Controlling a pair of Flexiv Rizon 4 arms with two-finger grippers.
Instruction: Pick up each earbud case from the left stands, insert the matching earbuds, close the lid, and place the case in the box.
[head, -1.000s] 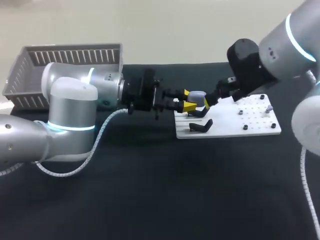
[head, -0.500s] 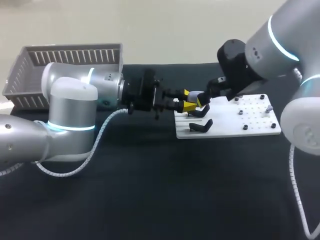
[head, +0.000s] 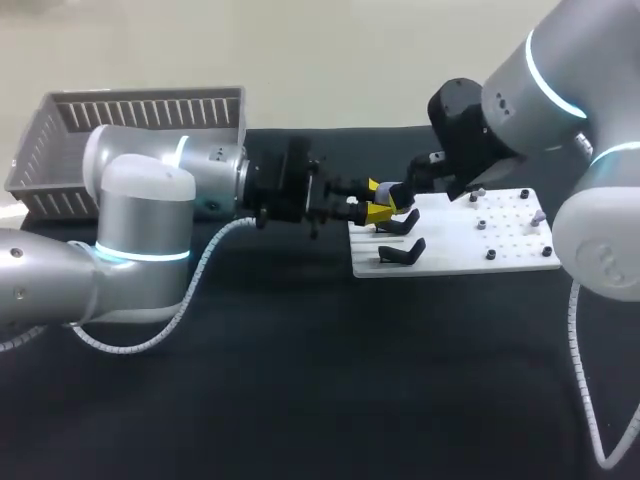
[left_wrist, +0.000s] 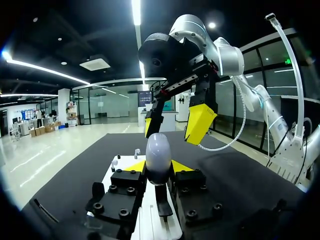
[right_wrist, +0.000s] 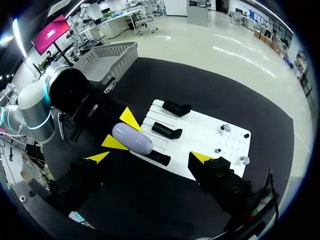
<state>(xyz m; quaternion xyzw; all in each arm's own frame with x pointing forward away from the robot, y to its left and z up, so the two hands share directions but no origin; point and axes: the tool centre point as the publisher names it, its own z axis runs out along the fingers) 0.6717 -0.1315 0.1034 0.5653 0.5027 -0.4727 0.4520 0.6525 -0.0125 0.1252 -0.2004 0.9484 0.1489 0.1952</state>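
A pale lavender earbud case (left_wrist: 158, 157), lid closed, is held upright above the left end of the white board (head: 470, 245). My left gripper (left_wrist: 158, 166) is shut on it, one yellow tip on each side. My right gripper (right_wrist: 150, 157) hangs open just over the case (right_wrist: 132, 138), fingers spread wide to either side without touching it. In the head view both grippers meet near the board's left edge, the left gripper (head: 378, 209) and the right gripper (head: 402, 195). Small earbuds (right_wrist: 226, 128) sit on pegs at the board's far right.
Three black stands (right_wrist: 167, 131) line the left part of the board, two of them (head: 402, 252) visible in the head view. A grey slatted box (head: 140, 110) stands at the back left of the black table, behind my left arm.
My right arm has swung left along the board, bringing its open gripper over the case. The left arm and the case have stayed still.
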